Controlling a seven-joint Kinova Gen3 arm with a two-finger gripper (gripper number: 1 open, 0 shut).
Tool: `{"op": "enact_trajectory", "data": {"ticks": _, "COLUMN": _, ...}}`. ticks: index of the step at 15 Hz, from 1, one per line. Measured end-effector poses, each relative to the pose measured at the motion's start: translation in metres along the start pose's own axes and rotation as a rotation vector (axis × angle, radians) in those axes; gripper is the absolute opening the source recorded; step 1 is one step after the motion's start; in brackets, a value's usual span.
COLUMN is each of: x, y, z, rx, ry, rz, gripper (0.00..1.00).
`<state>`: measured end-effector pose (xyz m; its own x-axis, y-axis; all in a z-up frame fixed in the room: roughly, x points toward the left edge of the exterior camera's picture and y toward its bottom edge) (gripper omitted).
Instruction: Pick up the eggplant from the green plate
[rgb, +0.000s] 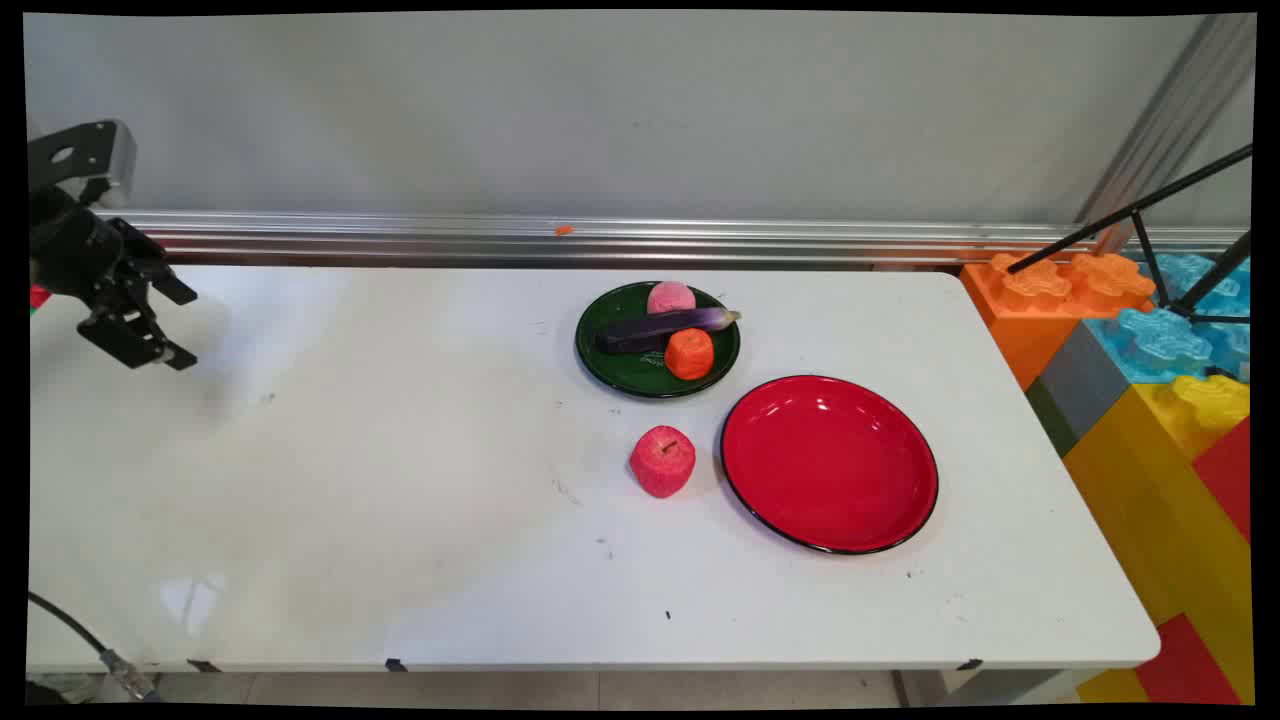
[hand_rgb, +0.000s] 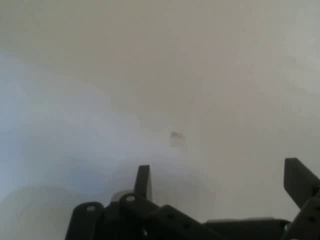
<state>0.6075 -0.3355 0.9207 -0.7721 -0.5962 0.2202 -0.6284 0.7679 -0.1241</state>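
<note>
My black gripper hangs open above the table's far left, holding nothing. In the hand view its two fingers stand wide apart over bare white tabletop with a small smudge. Far to its right a dark green plate carries a pink round fruit, a purple eggplant and an orange fruit. A red apple stands on the table in front of the green plate. Right beside the apple lies a large red plate with nothing on it.
The white table ends at a metal rail along the wall. Big coloured toy blocks and a black tripod stand off the table's right end. A cable hangs at the near left corner.
</note>
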Motion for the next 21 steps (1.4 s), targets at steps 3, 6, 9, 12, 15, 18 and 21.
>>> {"op": "enact_trajectory", "data": {"ticks": 3, "x": 0.007, "y": 0.006, "z": 0.005, "rx": -0.004, "ry": 0.030, "rz": -0.025, "gripper": 1.00}}
{"op": "enact_trajectory", "data": {"ticks": 6, "x": 0.023, "y": 0.016, "z": 0.012, "rx": 0.004, "ry": 0.054, "rz": -0.062, "gripper": 1.00}}
{"op": "enact_trajectory", "data": {"ticks": 9, "x": 0.051, "y": 0.031, "z": 0.022, "rx": 0.011, "ry": 0.090, "rz": -0.107, "gripper": 1.00}}
{"op": "enact_trajectory", "data": {"ticks": 12, "x": 0.080, "y": 0.044, "z": 0.033, "rx": 0.013, "ry": 0.117, "rz": -0.148, "gripper": 1.00}}
{"op": "enact_trajectory", "data": {"ticks": 15, "x": 0.110, "y": 0.055, "z": 0.045, "rx": 0.013, "ry": 0.135, "rz": -0.185, "gripper": 1.00}}
{"op": "enact_trajectory", "data": {"ticks": 18, "x": 0.151, "y": 0.066, "z": 0.060, "rx": 0.012, "ry": 0.157, "rz": -0.217, "gripper": 1.00}}
{"op": "enact_trajectory", "data": {"ticks": 21, "x": 0.194, "y": 0.073, "z": 0.074, "rx": 0.017, "ry": 0.181, "rz": -0.237, "gripper": 1.00}}
